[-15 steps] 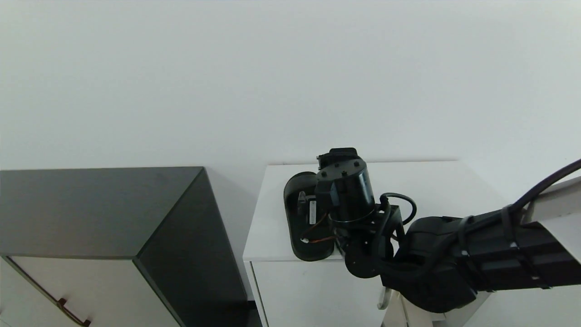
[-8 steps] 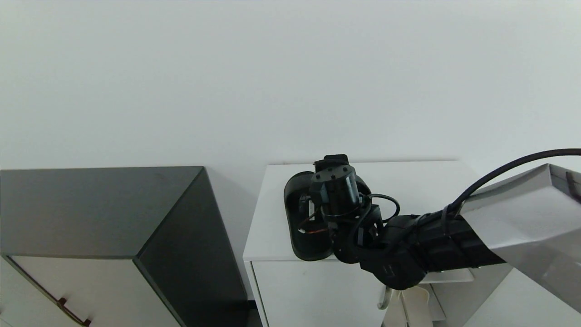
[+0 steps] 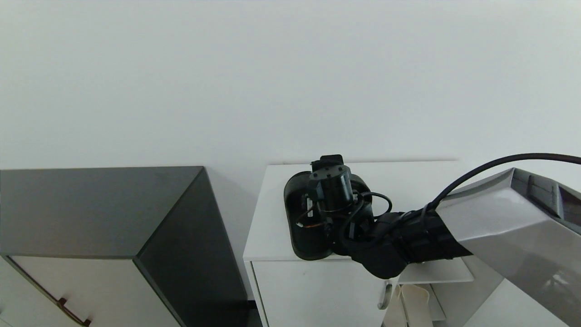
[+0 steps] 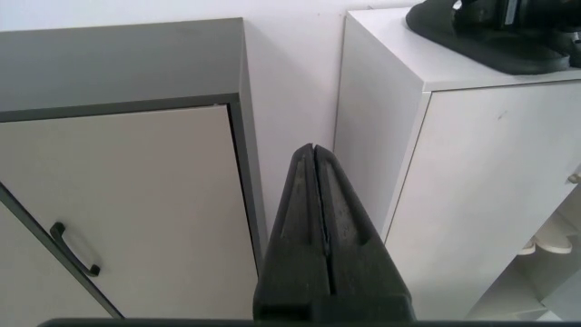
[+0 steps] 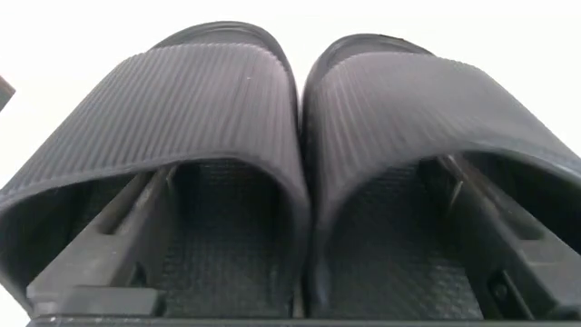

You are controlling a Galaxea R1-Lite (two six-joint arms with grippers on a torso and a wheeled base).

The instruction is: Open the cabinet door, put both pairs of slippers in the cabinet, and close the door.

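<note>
A pair of black slippers lies side by side on top of the white cabinet. My right gripper is open at their heel ends, with one finger under each strap. In the head view the right wrist covers most of the pair. The cabinet's right half stands open, and a cream pair of slippers rests on a shelf inside. My left gripper is shut on nothing, low in front of the gap between the two cabinets.
A dark grey cabinet with a pale door and a black handle stands left of the white one, a narrow gap between them. A plain white wall is behind. The white cabinet's left front panel is shut.
My right arm has lowered and stretched forward over the cabinet top, bringing its gripper down into the black slippers. The slippers and left arm stay put.
</note>
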